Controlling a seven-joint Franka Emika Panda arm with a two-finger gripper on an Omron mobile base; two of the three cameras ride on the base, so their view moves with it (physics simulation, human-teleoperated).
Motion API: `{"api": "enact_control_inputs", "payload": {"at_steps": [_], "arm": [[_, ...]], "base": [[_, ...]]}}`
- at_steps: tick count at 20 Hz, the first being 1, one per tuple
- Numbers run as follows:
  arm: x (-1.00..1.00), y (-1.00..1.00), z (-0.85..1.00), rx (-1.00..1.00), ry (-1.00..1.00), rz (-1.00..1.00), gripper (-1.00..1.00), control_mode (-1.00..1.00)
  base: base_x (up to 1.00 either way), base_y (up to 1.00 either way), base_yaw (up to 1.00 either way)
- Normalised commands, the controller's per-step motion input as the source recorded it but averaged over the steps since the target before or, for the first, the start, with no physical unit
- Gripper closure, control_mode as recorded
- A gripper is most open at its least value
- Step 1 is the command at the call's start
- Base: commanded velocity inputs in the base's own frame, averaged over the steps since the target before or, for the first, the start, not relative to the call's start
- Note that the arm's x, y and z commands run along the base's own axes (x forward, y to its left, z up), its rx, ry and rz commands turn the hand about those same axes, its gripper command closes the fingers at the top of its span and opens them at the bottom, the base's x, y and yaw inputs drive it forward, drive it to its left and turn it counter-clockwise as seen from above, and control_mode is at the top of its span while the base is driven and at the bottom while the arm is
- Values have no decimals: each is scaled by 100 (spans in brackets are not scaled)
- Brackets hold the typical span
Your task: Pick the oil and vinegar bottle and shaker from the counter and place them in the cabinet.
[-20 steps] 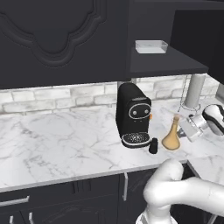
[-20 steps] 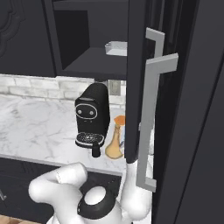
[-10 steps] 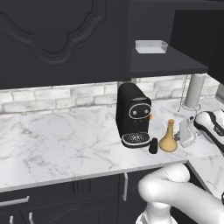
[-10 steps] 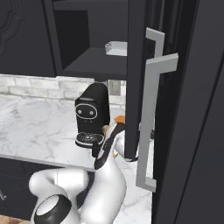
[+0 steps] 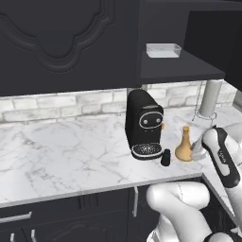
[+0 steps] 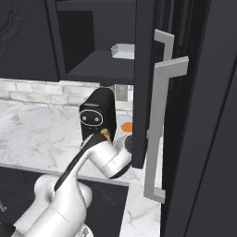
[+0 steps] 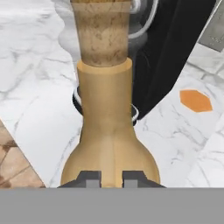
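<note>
The tan-orange oil and vinegar bottle point(image 5: 184, 145) is held in my gripper above the marble counter point(image 5: 71, 151), just right of the black coffee machine point(image 5: 144, 125). The tiny black shaker point(image 5: 165, 157) stands between them, at the machine's front corner. My gripper point(image 5: 194, 152) is at the bottle's right side, level with its base, and it is closed on the bottle. In the hand view the bottle point(image 7: 107, 131) is close ahead, its wide base showing between and around the two fingertips point(image 7: 89, 178). The open cabinet point(image 5: 179, 66) hangs above with its dark shelf.
A clear shallow tray point(image 5: 163, 49) lies on the cabinet shelf. The open cabinet door with its long metal handle point(image 6: 157, 115) hangs at the right, close to my arm. A metal stand with a grey roll point(image 5: 209, 98) sits at the back right.
My hand has carried the bottle along. The arm's forearm and wrist have swung up in front of the coffee machine in the right base view. The shaker has stayed put.
</note>
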Motion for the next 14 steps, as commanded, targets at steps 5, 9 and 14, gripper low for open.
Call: {"api": "enact_control_inputs", "payload": {"at_steps": [5,9,14], "arm": [[-21,10,63,-1,-8,-28,100,-100],[-15,1,67,0,-6,-28,100,-100],[-13,0,58,0,0,-23,100,-100]], "base": [[0,0,0],[0,0,0],[0,0,0]]}}
